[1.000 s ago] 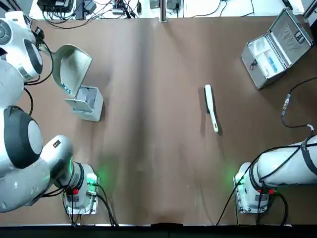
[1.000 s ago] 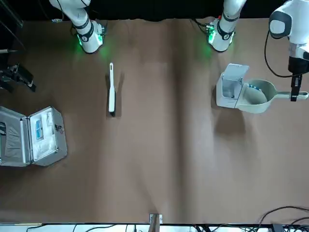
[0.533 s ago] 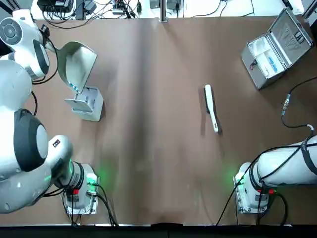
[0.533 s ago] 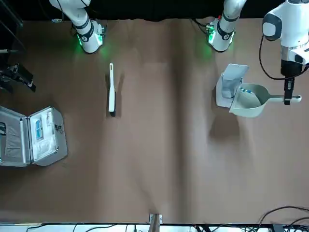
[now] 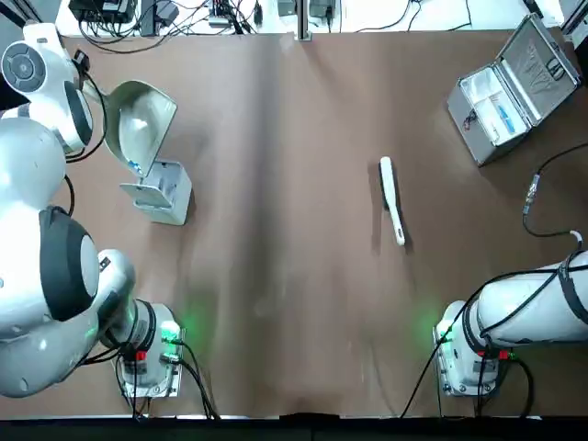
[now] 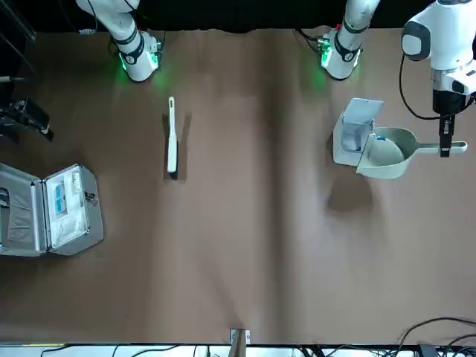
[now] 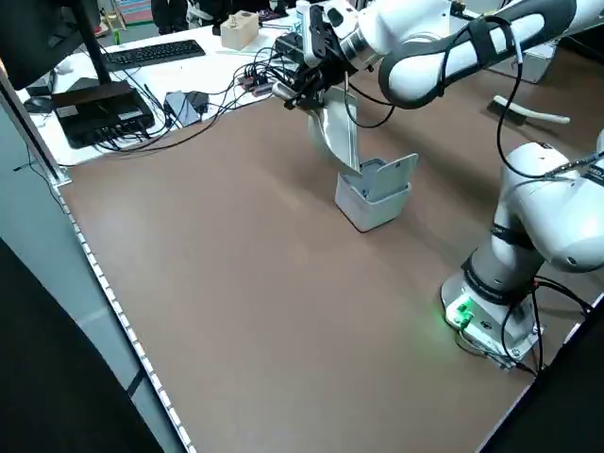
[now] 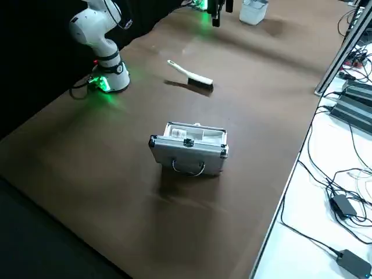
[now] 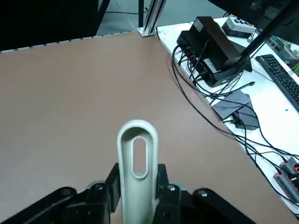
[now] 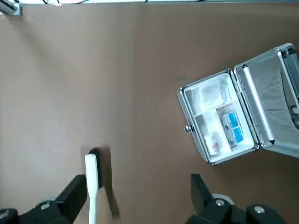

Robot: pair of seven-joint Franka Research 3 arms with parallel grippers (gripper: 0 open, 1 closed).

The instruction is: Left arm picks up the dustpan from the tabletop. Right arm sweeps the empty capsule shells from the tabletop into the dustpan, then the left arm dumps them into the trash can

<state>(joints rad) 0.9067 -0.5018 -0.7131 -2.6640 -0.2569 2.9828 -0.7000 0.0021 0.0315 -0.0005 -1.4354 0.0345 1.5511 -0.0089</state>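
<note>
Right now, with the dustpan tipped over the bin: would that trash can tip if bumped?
Probably: the trash can looks small, thin plastic, so likely light. Its raised flip lid adds height. The dustpan in the left pincer hangs close, so go gently.

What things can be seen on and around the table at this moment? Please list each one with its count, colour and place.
dustpan: one, cream-white, held tilted above the trash can, its handle in the left gripper
trash can: one, white, lid open, on the robot's left side of the table
brush: one, white, lying flat on the table toward the robot's right
metal case: one, silver, open, at the far right corner
cables and electronics: several, black, on the white desk beyond the table
left gripper: one, dark, shut on the dustpan handle
right gripper: one, dark, open, raised above the table over the brush
</note>
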